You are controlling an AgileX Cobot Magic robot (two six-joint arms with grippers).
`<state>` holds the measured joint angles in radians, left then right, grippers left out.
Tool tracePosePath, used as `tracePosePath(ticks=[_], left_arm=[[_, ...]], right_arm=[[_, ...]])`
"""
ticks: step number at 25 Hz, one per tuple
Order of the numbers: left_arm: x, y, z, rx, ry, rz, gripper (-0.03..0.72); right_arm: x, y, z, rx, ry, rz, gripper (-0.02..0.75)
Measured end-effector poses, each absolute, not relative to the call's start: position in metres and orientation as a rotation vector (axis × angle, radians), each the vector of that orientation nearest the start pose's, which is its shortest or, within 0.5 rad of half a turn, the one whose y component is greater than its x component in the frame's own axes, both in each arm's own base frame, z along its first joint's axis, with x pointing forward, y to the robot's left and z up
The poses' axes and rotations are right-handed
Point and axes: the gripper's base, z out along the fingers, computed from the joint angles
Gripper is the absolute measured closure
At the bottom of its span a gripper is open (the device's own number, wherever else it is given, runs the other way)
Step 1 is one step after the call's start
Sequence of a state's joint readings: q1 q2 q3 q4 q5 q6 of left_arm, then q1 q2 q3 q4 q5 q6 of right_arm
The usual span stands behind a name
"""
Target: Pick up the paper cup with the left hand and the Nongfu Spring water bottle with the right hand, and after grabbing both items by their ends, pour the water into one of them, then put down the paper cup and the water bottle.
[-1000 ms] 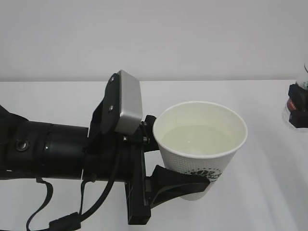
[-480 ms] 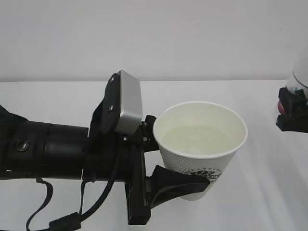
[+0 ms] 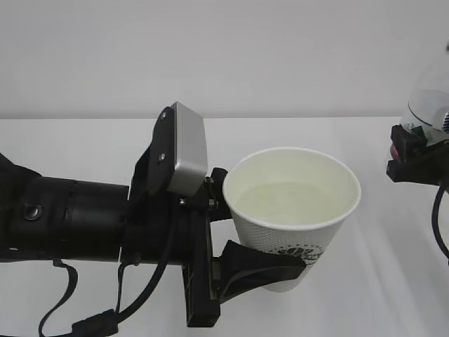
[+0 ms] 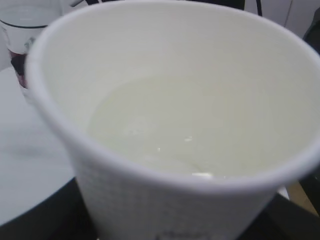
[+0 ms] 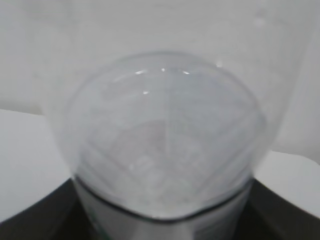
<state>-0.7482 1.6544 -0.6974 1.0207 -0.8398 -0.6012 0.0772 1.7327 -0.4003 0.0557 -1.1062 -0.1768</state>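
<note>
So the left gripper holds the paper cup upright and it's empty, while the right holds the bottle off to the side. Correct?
Not empty: the paper cup holds water, clearest in the left wrist view. The rest stands: the left gripper holds it upright, the right gripper holds the bottle aside.

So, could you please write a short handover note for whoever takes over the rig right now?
Left hand: closed on the paper cup, held upright above the table.
Right hand: holding the Nongfu Spring water bottle at the far right edge of the exterior view, apart from the cup.
Done: both items are picked up; the cup holds water.
Left: if pouring is finished, put down the cup and the bottle and release both.
</note>
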Motion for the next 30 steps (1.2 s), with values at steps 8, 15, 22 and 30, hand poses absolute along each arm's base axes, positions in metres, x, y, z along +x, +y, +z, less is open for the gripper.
tracePosePath(ticks=[8, 15, 22, 30], left_arm=[[0.186, -0.251, 0.2, 1.307, 1.457, -1.004, 0.188], [0.186, -0.251, 0.2, 1.307, 1.457, -1.004, 0.188], [0.186, -0.251, 0.201, 1.296, 1.461, -1.005, 0.188], [0.187, -0.251, 0.201, 1.277, 1.467, -1.008, 0.188]], right_arm=[[0.299, 0.019, 0.148, -0.149, 1.685, -0.09, 0.261], [0.318, 0.02, 0.14, -0.119, 1.686, -0.063, 0.261], [0.34, 0.022, 0.132, -0.116, 1.677, -0.061, 0.261], [0.366, 0.024, 0.12, -0.114, 1.663, -0.061, 0.261]])
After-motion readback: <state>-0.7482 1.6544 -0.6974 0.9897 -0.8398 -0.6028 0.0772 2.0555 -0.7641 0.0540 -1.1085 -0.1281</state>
